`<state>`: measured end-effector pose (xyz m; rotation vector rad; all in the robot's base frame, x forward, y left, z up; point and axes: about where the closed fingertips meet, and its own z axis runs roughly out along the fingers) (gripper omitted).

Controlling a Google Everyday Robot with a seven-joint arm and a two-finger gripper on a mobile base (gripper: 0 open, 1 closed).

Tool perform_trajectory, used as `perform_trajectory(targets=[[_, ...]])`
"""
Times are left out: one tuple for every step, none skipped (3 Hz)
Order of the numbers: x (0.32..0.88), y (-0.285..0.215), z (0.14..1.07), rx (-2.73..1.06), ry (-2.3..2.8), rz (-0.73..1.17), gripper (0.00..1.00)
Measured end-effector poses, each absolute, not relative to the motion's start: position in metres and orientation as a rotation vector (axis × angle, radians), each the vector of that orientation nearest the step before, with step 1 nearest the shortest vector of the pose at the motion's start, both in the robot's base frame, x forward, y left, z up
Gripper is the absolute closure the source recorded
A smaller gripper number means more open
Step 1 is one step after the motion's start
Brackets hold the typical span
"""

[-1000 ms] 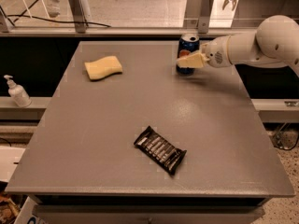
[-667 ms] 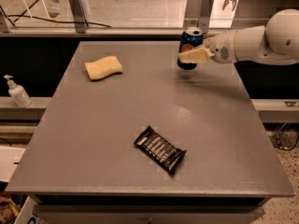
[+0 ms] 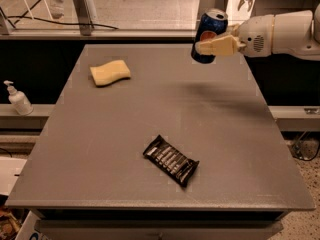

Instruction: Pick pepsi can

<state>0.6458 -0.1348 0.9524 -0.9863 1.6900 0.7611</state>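
1. Filling most of the camera view, a wide grey bench is seen from above its near edge, with a glass-fronted rail behind its far edge.
2. A thick white arm is stretched in from the right edge of the view, above the far right corner of the bench.
3. A flat black snack wrapper is laid diagonally on the near middle of the bench, well apart from everything else.
4. A yellow sponge is placed flat on the far left part of the bench, well apart from the wrapper.
5. The pepsi can is held in the air over the far right part of the bench, with its silver top tilted up and to the right; a soft shadow is cast on the surface below it, apart from its base.
6. The hand is closed around the can's middle: one tan finger is pressed across the side facing the camera, while the other is hidden behind the can.
7. A small white pump bottle is stood upright on a lower ledge off the left side of the bench.
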Motion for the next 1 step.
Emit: perform_trajectory(targets=[[0.6446,-0.1338,0.9526,-0.988,1.689,0.768,1.0]])
